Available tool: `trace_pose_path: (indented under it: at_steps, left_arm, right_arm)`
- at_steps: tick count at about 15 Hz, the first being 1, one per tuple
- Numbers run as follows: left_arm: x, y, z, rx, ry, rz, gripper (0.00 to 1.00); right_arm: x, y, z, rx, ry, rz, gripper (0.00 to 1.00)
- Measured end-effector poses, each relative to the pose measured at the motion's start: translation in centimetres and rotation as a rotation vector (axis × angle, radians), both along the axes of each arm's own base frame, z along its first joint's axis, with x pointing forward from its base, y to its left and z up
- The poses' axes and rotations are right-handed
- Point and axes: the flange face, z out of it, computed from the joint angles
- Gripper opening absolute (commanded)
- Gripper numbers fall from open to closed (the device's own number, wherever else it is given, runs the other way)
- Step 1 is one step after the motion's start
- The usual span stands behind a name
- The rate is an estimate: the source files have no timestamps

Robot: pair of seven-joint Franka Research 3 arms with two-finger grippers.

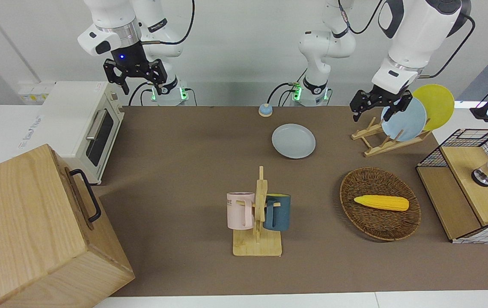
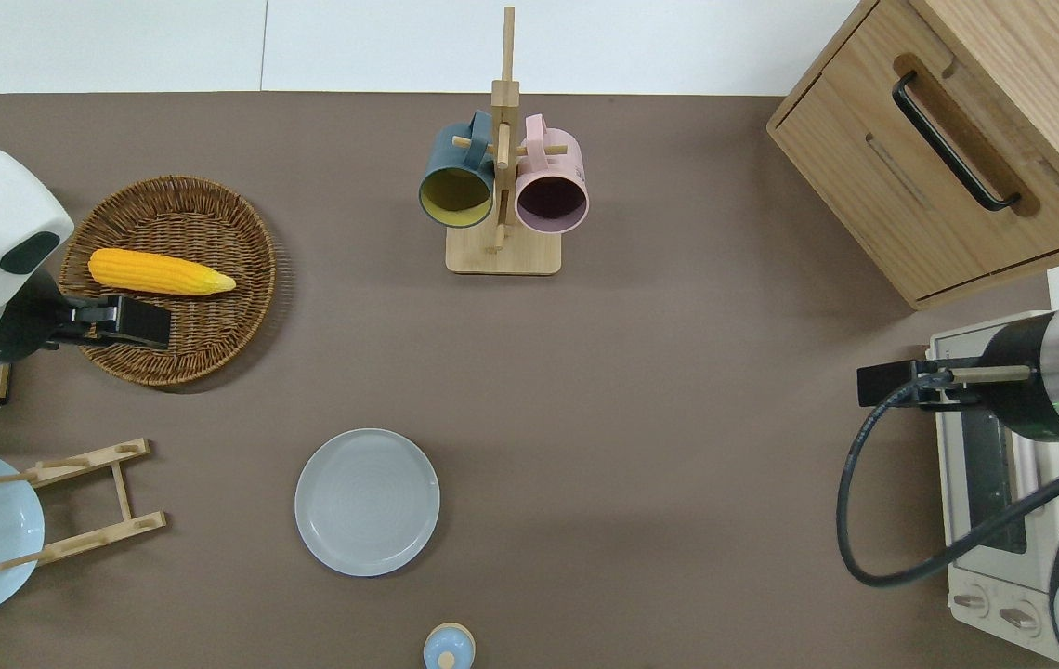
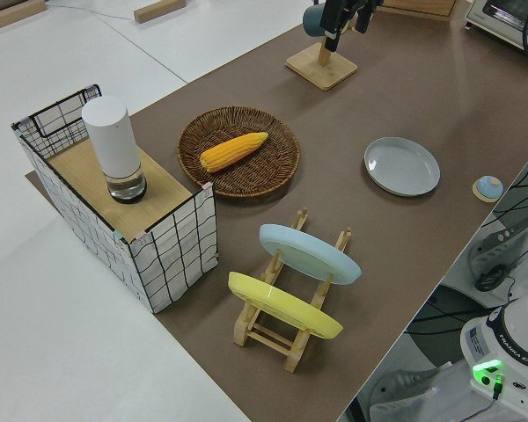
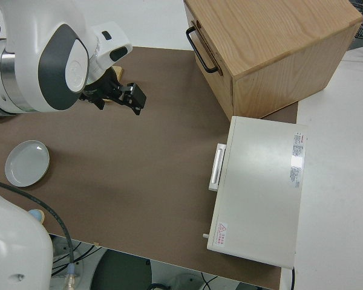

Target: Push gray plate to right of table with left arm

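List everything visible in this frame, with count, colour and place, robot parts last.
gray plate: 1, pale gray, flat on the table, near the robots.
plate rack: 1, wooden, holding a sky-blue plate and a yellow plate.
basket: 1, brown wicker, holding a yellow corn cob.
mug rack: 1, wooden, with a dark blue mug and a pink mug.
toaster oven: 1, white.
wooden cabinet: 1.
left gripper: over the basket's edge.
right arm: parked.

"FRANKA EMIKA" on arm base

Corn in basket (plate nearer robots).
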Motion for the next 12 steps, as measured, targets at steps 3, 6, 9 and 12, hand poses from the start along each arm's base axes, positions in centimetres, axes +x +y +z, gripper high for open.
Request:
trace_pose_path:
  at_steps: [3,6,9,12]
  left_arm:
    - [-0.02,-0.19,0.00,0.000,0.000,-0.002,0.99]
    - [-0.04,-0.39,0.00,0.000,0.000,-0.005,0.99]
    - [-0.02,-0.14,0.00,0.000,0.000,0.000,0.99]
    - [0.01,0.25,0.00,0.000,0.001,0.008,0.99]
  right_arm:
    - [0.00,0.00,0.00,0.000,0.000,0.000,0.996]
    - [0.00,0.00,0.00,0.000,0.000,0.000,0.996]
    - [0.00,0.00,0.00,0.000,0.000,0.000,0.996]
    - [0.00,0.00,0.00,0.000,0.000,0.000,0.996]
